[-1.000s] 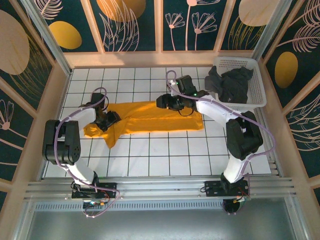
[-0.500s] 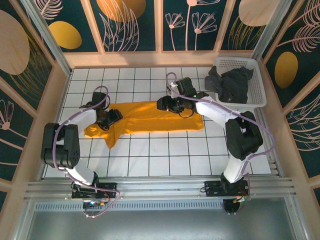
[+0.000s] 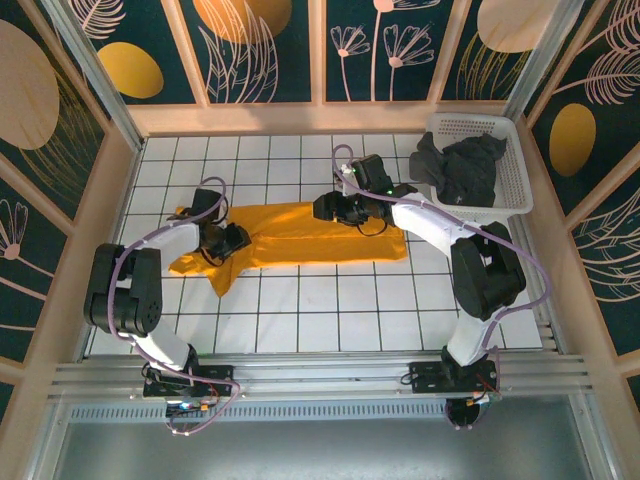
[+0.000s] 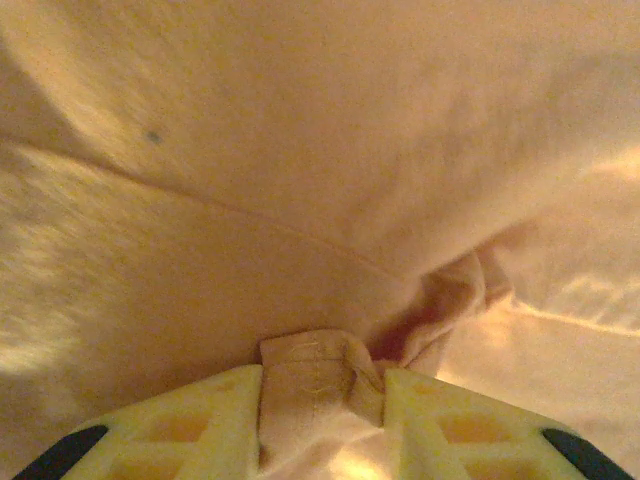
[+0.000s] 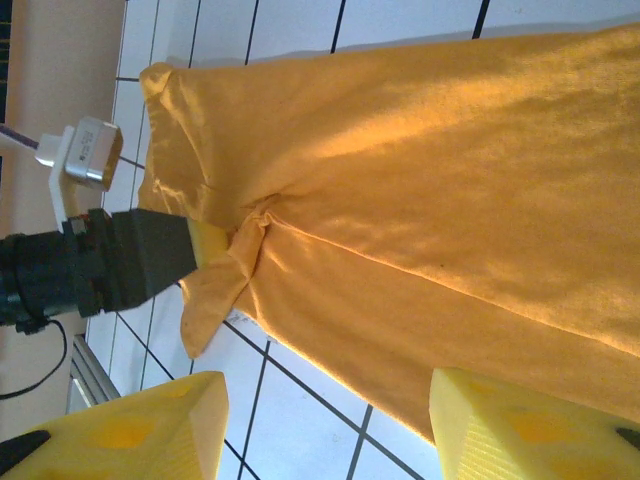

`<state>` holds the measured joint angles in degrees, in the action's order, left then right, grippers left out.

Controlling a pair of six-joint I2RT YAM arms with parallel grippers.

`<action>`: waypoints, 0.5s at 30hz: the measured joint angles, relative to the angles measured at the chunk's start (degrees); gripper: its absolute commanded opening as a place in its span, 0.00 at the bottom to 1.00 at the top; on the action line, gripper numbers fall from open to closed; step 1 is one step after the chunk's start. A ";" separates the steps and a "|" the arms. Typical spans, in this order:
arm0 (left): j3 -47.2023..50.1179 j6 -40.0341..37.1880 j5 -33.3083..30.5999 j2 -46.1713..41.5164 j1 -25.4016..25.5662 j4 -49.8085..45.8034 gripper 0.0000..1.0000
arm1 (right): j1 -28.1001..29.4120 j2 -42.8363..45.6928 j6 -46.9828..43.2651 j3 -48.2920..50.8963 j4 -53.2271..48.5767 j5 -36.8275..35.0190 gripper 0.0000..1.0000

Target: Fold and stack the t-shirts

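The orange-yellow t-shirt (image 3: 310, 235) lies spread across the tiled floor, its left end bunched. My left gripper (image 3: 230, 240) sits on that left end. Between its yellow fingers, the left gripper (image 4: 322, 388) pinches a folded hem of the orange-yellow t-shirt (image 4: 320, 180). From the right wrist, the same pinch shows where the cloth (image 5: 420, 170) puckers beside the left gripper (image 5: 212, 246). My right gripper (image 3: 332, 207) hovers over the shirt's far edge near the middle. The right gripper (image 5: 328, 395) is open, with bare tile and the shirt's edge between its fingers. The dark grey t-shirt (image 3: 465, 168) is heaped in the basket.
The white lattice basket (image 3: 470, 123) stands in the far right corner. Wooden walls close in the tiled floor (image 3: 330, 310) on three sides. A metal rail (image 3: 320, 375) with the arm bases runs along the near edge.
My left gripper has slid slightly right on the shirt and its jaws have closed onto a fold of cloth, tugging the left end. The right arm has stayed still.
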<state>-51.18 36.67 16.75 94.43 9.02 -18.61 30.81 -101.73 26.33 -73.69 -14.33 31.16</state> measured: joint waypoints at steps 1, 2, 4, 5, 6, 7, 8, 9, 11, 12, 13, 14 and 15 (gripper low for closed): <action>0.37 0.22 0.26 -0.11 1.01 0.02 0.35 | 0.00 0.00 0.00 0.00 0.02 0.00 0.56; 0.74 0.50 0.57 -0.24 2.01 0.04 0.35 | 0.00 0.00 -0.02 0.00 0.02 0.00 0.56; 1.57 1.09 1.03 -0.66 3.96 0.33 0.35 | 0.00 0.00 -0.02 0.07 0.02 0.00 0.56; 1.95 1.46 1.27 -0.87 4.90 0.57 0.35 | 0.00 0.00 -0.02 0.15 0.02 0.00 0.56; 2.23 1.79 1.40 -1.05 5.75 0.76 0.35 | 0.00 0.00 -0.02 0.26 0.02 0.00 0.56; 2.45 2.19 1.53 -1.27 6.62 0.96 0.35 | 0.00 0.00 -0.02 0.42 0.02 0.00 0.56; 2.60 2.60 1.79 -1.46 7.50 1.22 0.35 | 0.00 0.00 -0.02 0.57 0.02 0.00 0.56; 2.67 2.86 2.12 -1.53 8.09 1.57 0.35 | 0.00 0.00 -0.02 0.70 0.04 0.00 0.56; 2.69 3.41 2.62 -1.53 9.25 2.36 0.35 | 0.00 0.00 0.00 1.14 0.07 0.00 0.55; 2.78 3.63 3.02 -1.53 9.75 2.84 0.35 | 0.00 0.00 -0.02 1.44 0.09 0.00 0.56; 2.84 3.85 3.63 -1.51 10.14 3.34 0.36 | 0.00 0.00 0.00 1.70 0.09 0.00 0.56; 2.86 3.98 4.17 -1.51 10.51 3.78 0.37 | 0.00 0.00 -0.02 2.03 0.24 0.00 0.56; 2.86 4.09 4.63 -1.51 10.73 4.17 0.37 | 0.00 0.00 0.00 2.29 0.42 0.00 0.56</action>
<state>-48.31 40.75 21.39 92.92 19.75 -14.44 30.81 -101.73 26.33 -71.40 -13.91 31.16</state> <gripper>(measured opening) 0.365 0.555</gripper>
